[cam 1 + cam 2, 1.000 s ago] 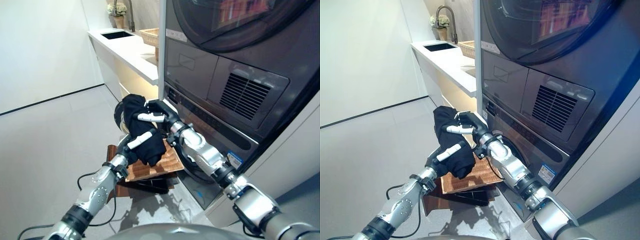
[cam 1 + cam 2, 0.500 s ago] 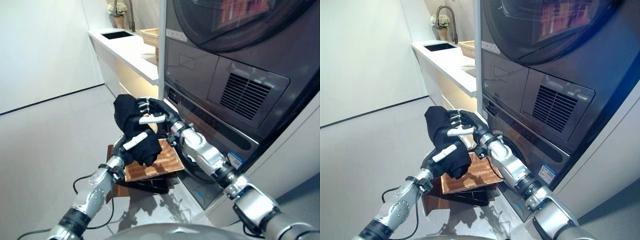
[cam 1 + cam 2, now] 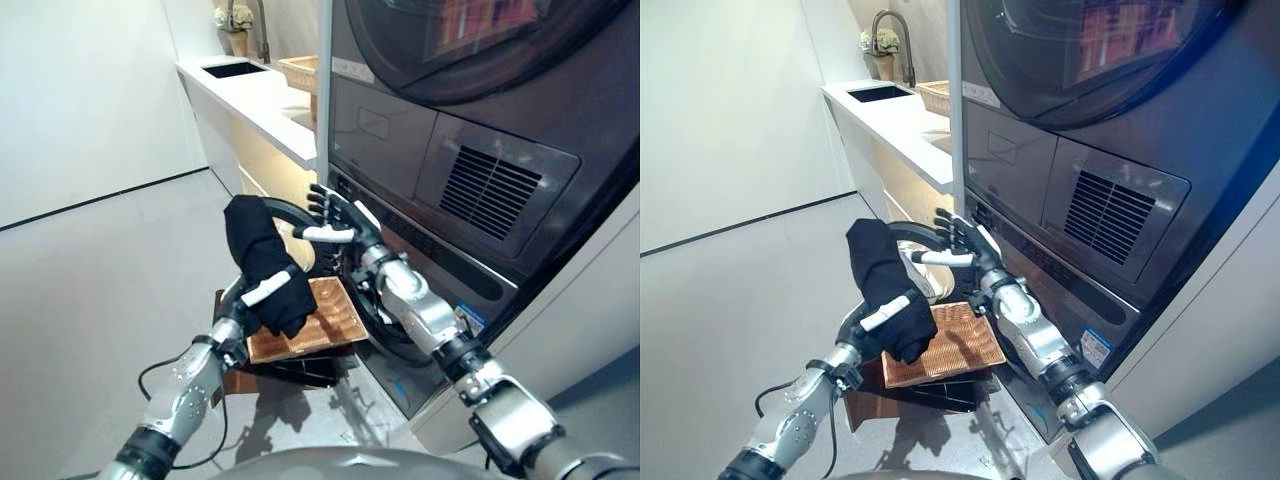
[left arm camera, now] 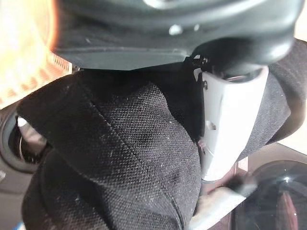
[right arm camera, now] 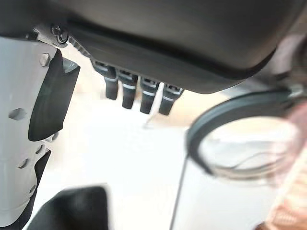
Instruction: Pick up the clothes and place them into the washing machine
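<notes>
Now the black cloth [image 3: 262,262] is held tight by the left hand [image 3: 262,296] mid-frame, while the right hand [image 3: 335,214] is kept spread wide beside it.

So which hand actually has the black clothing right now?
The left hand: its thumb and fingers are curled round the black clothing, held above the wooden stool. The right hand is empty, fingers straight, beside the open washer door.

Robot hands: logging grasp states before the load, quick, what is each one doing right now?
Left robot hand: shut on the black garment.
Right robot hand: open, fingers straight, holding nothing.
</notes>
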Available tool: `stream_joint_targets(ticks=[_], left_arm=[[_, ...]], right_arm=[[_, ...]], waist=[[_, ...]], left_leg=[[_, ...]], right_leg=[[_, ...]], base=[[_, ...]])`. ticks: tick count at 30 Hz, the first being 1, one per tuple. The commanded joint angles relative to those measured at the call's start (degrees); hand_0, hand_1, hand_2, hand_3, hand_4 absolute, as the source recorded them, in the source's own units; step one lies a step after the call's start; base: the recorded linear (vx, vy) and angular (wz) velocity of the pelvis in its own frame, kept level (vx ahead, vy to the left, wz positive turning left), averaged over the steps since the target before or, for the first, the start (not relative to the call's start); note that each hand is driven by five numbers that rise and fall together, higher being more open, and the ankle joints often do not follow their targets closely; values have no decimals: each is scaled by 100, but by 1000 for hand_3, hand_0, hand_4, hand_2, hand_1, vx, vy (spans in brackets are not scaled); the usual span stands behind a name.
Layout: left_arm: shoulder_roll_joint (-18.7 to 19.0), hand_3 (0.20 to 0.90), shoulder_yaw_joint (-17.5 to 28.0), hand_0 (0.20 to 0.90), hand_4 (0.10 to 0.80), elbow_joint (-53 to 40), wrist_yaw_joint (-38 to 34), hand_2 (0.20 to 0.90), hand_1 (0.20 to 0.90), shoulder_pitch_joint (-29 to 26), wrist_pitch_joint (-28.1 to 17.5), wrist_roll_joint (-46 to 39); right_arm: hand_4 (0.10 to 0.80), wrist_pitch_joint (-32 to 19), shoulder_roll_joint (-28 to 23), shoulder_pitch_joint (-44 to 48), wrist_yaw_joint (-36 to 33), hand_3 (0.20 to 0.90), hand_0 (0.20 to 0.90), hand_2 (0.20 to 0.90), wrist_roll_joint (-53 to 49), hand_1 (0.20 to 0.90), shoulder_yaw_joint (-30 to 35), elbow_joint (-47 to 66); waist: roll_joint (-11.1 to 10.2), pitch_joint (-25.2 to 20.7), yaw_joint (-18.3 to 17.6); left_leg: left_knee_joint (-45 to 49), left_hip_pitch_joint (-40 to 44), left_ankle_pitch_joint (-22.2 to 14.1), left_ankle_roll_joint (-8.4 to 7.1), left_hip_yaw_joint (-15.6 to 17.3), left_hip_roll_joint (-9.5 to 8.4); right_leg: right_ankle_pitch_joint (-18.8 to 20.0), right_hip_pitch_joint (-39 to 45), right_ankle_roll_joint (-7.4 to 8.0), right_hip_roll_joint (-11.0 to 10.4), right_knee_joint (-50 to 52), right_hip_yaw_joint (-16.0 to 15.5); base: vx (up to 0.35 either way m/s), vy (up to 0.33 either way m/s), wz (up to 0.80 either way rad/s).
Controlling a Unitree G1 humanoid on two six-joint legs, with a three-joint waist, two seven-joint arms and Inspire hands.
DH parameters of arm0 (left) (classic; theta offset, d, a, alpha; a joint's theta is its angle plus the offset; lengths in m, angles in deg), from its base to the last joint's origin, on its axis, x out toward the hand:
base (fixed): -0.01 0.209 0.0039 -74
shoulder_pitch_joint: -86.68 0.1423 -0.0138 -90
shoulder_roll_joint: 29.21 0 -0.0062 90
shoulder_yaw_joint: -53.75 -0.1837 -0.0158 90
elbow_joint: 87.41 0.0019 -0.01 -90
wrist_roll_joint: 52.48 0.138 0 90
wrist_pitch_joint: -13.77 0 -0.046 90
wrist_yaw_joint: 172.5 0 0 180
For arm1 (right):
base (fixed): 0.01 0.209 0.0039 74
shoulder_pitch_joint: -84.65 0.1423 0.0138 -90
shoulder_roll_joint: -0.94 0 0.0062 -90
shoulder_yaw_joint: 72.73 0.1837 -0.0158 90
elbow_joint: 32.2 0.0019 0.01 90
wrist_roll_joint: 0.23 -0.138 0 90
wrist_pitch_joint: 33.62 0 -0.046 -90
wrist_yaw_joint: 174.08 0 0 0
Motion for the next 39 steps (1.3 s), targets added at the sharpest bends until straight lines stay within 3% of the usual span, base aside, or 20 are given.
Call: stream_joint_targets(ticks=[1, 5, 10, 19, 30, 36, 39], left_arm=[[14, 200, 588, 200, 300, -217, 29, 200, 200, -407, -816, 318], [17, 200, 769, 200, 300, -18, -75, 200, 200, -404, -869, 679], [156, 200, 998, 200, 300, 430, -339, 200, 200, -512, -979, 1746], [286, 200, 1016, 200, 300, 1316, -624, 200, 200, -854, -1082, 2917], [180, 200, 724, 200, 300, 2131, -836, 200, 200, -1208, -1127, 3513], [101, 200, 763, 200, 300, 2175, -808, 200, 200, -1144, -1106, 3428], [10, 200, 817, 200, 300, 2145, -806, 200, 200, -1107, -1096, 3284]], right_arm=[[800, -402, -61, 9, -119, 900, 900, 900, 340, 900, 527, -256], [800, -388, -59, -601, -180, 900, 900, 900, 478, 900, 842, -420], [800, -360, -68, -1588, -282, 900, 900, 900, 779, 900, 1450, -1135], [800, -417, 29, -2954, -198, 900, 900, 900, 501, 900, 2286, -1477], [800, -420, 27, -2979, -215, 900, 900, 900, 540, 900, 2372, -2605], [800, -427, 74, -2936, -193, 900, 900, 900, 446, 900, 2331, -2547], [800, -503, 103, -2888, -71, 900, 900, 900, 215, 900, 2137, -1796]], waist=[[-135, -414, -40], [-118, -412, -130], [-78, -416, -340], [18, -396, -761], [136, -349, -1069], [157, -338, -1106], [142, -336, -1087]], left_leg=[[204, -157, -367, -593, -290, 386], [208, -144, -378, -590, -266, 387], [211, -99, -411, -599, -157, 399], [280, -56, -499, -582, 147, 377], [322, 14, -594, -551, 504, 322], [312, 27, -608, -544, 564, 309], [338, 29, -625, -541, 578, 308]], right_leg=[[-360, -277, 170, -188, 186, 47], [-361, -293, 179, -190, 195, 73], [-355, -344, 207, -188, 214, 160], [-288, -581, 302, -179, 268, 549], [-169, -873, 393, -137, 294, 1045], [-151, -927, 400, -113, 304, 1139], [-148, -925, 393, -106, 307, 1148]], base=[[0, 0, 0], [0, 0, 0], [1, 2, -6], [-10, 6, -25], [-13, 8, -31], [-4, -7, 3], [10, -14, -21]])
